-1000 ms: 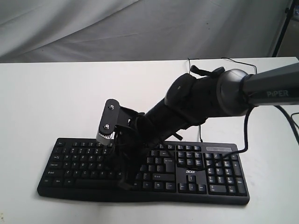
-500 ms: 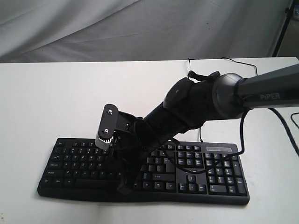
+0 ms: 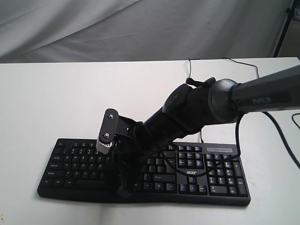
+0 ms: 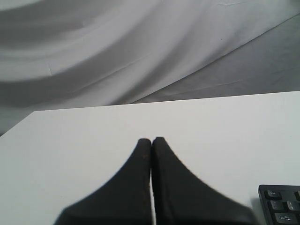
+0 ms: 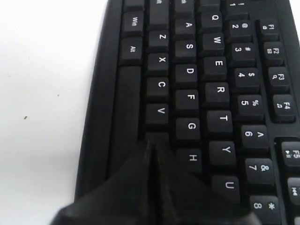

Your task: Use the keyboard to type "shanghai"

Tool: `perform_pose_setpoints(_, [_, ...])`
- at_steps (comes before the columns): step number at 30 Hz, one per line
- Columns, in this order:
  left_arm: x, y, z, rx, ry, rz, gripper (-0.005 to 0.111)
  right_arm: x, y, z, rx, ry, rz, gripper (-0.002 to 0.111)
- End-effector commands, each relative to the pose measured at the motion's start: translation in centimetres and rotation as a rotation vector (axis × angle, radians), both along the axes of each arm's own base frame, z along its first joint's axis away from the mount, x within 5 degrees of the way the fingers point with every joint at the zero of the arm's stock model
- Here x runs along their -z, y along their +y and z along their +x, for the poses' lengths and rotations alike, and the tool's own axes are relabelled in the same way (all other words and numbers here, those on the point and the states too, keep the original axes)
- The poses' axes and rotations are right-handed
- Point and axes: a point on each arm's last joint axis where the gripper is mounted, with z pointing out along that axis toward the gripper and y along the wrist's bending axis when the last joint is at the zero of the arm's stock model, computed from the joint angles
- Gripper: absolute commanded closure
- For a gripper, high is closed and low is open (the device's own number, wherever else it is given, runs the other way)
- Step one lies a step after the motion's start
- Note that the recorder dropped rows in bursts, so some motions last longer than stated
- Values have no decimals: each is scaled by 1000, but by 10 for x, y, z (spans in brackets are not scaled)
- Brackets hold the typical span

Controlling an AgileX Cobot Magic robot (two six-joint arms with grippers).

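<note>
Against the picture a second ago, I am seeing the right arm (image 3: 187,112) sinking lower and the right gripper (image 3: 124,189) dropping nearer the keyboard (image 3: 79,164). Its jaws are pressing fully together, the tip sitting just past the V key (image 5: 161,110); I cannot tell whether it is touching. The left gripper (image 4: 151,140), likewise pinched closed, is hanging over the bare white table (image 3: 56,103). The arm is blocking the keyboard's middle. A thin cable (image 3: 206,63) is trailing behind. The keyboard is lying near the table's front edge, long axis left to right, number pad rightward.
</note>
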Motion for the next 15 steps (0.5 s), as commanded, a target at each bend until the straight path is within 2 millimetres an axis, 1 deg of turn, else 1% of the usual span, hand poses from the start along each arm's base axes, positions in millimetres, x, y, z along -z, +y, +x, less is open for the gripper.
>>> perform_pose_setpoints(1, [2,0,0,4,4,-4,106,7,-1,1,11,4,5,108])
perform_pose_setpoints(3, [2,0,0,4,4,-4,106,10,-1,2,13,4,7,108])
perform_pose_setpoints(15, [2,0,0,4,4,-4,106,11,-2,2,-1,-9,-11,108])
